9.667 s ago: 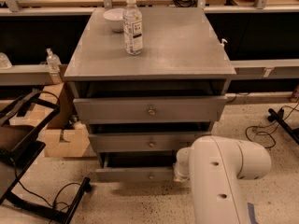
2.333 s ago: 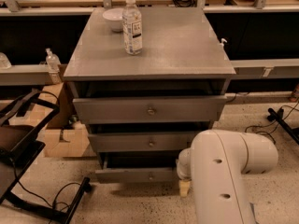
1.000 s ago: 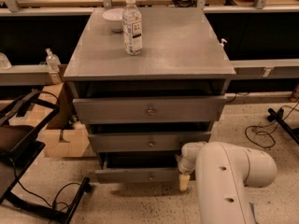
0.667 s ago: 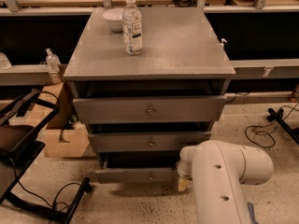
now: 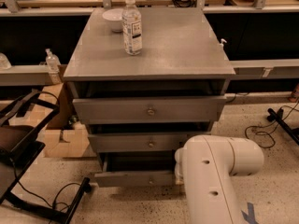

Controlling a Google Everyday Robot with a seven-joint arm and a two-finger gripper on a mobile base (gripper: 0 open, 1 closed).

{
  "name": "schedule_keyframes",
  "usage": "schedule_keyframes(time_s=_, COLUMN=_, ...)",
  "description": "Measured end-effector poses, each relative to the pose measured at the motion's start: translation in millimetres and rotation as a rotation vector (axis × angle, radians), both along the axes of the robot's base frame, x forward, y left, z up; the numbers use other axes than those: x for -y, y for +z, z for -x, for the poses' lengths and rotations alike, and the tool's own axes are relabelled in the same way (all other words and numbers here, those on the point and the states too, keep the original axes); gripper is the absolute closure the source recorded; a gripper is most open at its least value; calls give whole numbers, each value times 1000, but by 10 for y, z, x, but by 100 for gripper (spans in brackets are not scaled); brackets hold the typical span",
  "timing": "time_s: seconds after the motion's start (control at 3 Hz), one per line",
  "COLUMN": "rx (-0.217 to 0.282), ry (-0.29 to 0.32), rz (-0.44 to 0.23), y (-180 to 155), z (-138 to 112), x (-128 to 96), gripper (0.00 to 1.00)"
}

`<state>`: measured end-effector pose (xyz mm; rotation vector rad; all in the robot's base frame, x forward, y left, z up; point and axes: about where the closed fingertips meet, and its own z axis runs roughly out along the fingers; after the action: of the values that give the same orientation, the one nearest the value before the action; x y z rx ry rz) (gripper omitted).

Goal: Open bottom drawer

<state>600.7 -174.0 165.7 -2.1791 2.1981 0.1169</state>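
The bottom drawer (image 5: 133, 178) is the lowest, narrowest grey front of the cabinet, with a small round knob at its centre. It stands pulled out a little, leaving a dark gap above it. My white arm (image 5: 217, 171) fills the lower right of the camera view. My gripper (image 5: 178, 173) sits at the drawer front's right end, almost wholly hidden behind the arm's housing.
A water bottle (image 5: 132, 26) and a white bowl (image 5: 113, 18) stand on the cabinet top (image 5: 177, 45). The top drawer (image 5: 149, 110) and middle drawer (image 5: 140, 143) are slightly ajar. A cardboard box (image 5: 65, 141) and a black chair frame (image 5: 28, 153) sit left; cables lie on the floor.
The arm's housing has shifted slightly to the left beside the drawer's right end. The bottom drawer stands out slightly farther than before.
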Motion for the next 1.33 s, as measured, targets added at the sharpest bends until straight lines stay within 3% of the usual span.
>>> schedule_keyframes(time_s=0.33, rx=0, ry=0, rz=0, y=0, z=0, x=0, gripper=95)
schedule_keyframes(time_s=0.67, rx=0, ry=0, rz=0, y=0, z=0, x=0, gripper=100)
schedule_keyframes(time_s=1.33, rx=0, ry=0, rz=0, y=0, z=-2, x=0, gripper=100)
